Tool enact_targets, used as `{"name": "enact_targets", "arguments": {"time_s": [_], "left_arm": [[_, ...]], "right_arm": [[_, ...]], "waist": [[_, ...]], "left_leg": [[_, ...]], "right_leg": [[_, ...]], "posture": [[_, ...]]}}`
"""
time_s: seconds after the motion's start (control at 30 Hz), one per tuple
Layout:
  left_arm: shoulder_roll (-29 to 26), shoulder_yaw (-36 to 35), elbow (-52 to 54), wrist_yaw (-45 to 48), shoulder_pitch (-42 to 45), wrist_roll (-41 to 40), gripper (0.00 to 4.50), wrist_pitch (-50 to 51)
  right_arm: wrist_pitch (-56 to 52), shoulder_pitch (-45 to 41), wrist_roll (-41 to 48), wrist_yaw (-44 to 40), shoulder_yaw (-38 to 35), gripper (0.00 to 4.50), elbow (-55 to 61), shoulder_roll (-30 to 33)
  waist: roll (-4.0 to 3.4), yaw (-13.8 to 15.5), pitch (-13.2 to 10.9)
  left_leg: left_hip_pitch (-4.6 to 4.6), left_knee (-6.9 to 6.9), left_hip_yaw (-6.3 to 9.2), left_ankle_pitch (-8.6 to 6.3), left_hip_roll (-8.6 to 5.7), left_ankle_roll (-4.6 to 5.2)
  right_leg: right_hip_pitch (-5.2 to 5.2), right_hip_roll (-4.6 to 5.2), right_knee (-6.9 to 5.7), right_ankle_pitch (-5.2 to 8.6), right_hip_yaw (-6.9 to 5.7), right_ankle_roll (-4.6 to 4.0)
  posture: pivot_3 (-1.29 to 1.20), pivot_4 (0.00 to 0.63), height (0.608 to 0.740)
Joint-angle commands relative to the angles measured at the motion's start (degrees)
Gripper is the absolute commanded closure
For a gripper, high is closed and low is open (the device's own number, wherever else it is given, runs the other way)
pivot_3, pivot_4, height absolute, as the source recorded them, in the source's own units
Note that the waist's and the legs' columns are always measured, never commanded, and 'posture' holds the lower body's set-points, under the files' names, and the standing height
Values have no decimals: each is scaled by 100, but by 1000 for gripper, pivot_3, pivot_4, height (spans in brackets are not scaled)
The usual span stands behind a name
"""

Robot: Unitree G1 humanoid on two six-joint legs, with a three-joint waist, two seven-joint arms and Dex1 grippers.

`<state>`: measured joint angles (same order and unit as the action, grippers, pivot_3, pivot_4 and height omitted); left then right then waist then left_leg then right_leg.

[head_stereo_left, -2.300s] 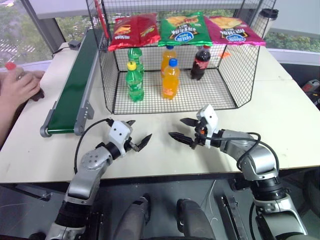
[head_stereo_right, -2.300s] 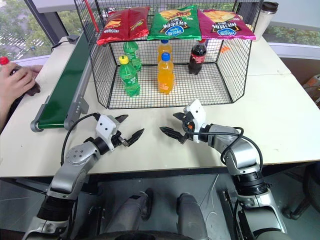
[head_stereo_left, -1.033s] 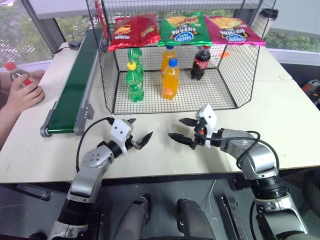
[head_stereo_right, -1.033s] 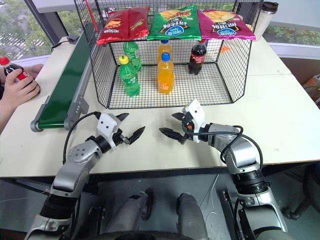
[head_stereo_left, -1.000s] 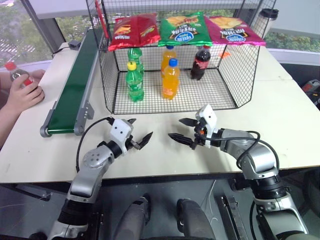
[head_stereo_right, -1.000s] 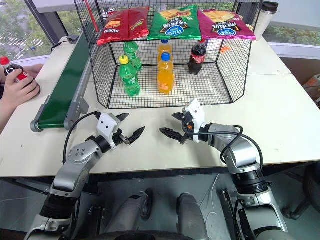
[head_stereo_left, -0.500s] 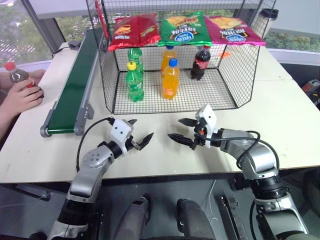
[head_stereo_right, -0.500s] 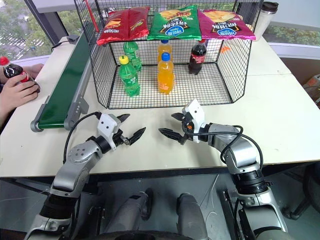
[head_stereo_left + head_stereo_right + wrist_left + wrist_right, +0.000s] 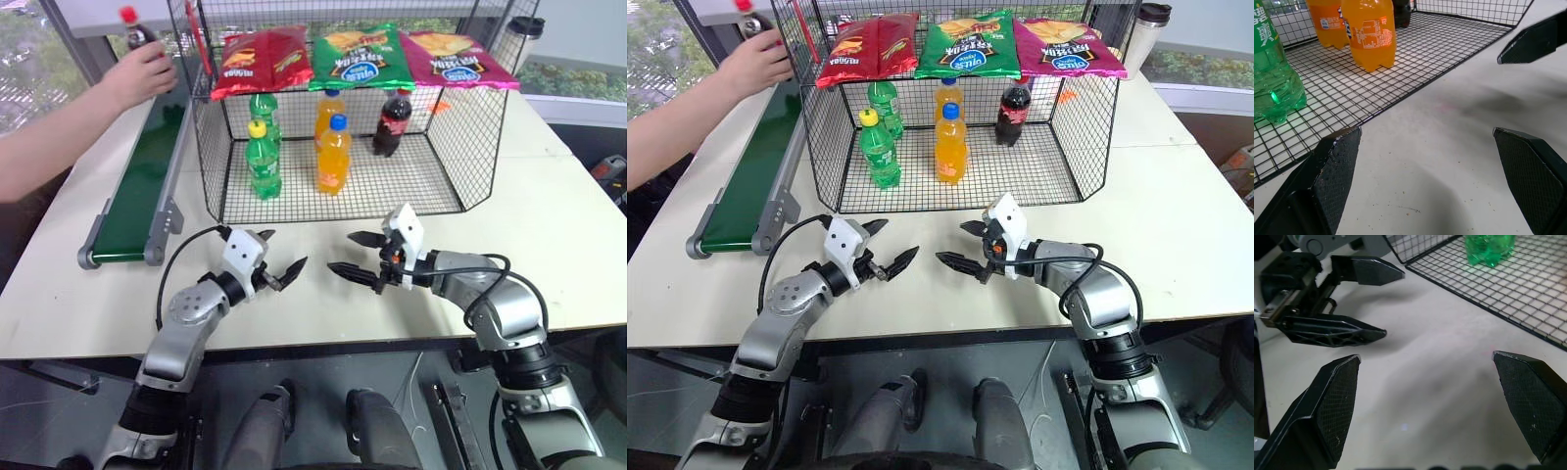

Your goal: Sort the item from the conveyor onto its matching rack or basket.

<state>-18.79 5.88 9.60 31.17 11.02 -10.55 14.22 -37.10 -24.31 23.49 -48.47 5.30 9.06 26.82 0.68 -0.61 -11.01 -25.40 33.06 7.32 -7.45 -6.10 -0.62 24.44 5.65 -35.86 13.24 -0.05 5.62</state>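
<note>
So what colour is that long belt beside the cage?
Dark green conveyor, clearest in the left eye view.

Both head cameras look forward and down over the desk, sharing the wire cage and conveyor. Each wrist camera sits low, close above the desk, facing the cage floor.

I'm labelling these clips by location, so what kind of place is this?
Probably a robotics lab or test room set up as a mock shop-sorting station: a short conveyor on a white table, a wire-mesh cage stocked with soda bottles and topped with chip bags, and windows behind.
</note>
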Motion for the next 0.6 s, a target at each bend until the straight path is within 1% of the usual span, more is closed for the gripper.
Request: {"name": "enact_targets", "arguments": {"time_s": [0.03, 0.2, 0.37, 0.53, 0.6], "left_arm": [[-46, -76, 149, 42, 58, -35, 0, -64], [-106, -119, 212, 87, 48, -112, 0, 85], [-208, -290, 607, 143, -9, -402, 0, 460], [-446, -638, 1587, 82, -132, -882, 0, 1159], [-517, -904, 2061, -18, -143, -1271, 0, 1590]], "right_arm": [[15, -186, 154, -61, -87, 43, 317, 54], [42, -225, 169, -112, -57, 43, 312, 78], [22, -294, 196, -165, -48, 43, 342, 72], [-21, -392, 238, -272, -45, 43, 654, 216], [-98, -445, 322, -287, -74, 43, 786, 257]], "waist": [[0, 0, 0], [0, 3, 0], [0, -2, 0], [0, -12, -1], [0, -12, -1]], "left_leg": [[0, 0, 0, 0, 0, 0], [0, 0, 0, 0, 0, 0], [0, 0, 1, 0, 0, 0], [-2, 0, 2, 0, 0, 0], [-1, -2, 2, 0, 1, 0]], "right_leg": [[0, 0, 0, 0, 0, 0], [0, 0, 0, 0, 0, -1], [0, 0, 0, 0, 0, 0], [2, 0, 0, 0, 0, 0], [2, 0, 0, 1, 0, 0]], "posture": [[0, 150, 738], [0, 150, 738], [0, 150, 738], [0, 150, 738], [0, 150, 738]]}}
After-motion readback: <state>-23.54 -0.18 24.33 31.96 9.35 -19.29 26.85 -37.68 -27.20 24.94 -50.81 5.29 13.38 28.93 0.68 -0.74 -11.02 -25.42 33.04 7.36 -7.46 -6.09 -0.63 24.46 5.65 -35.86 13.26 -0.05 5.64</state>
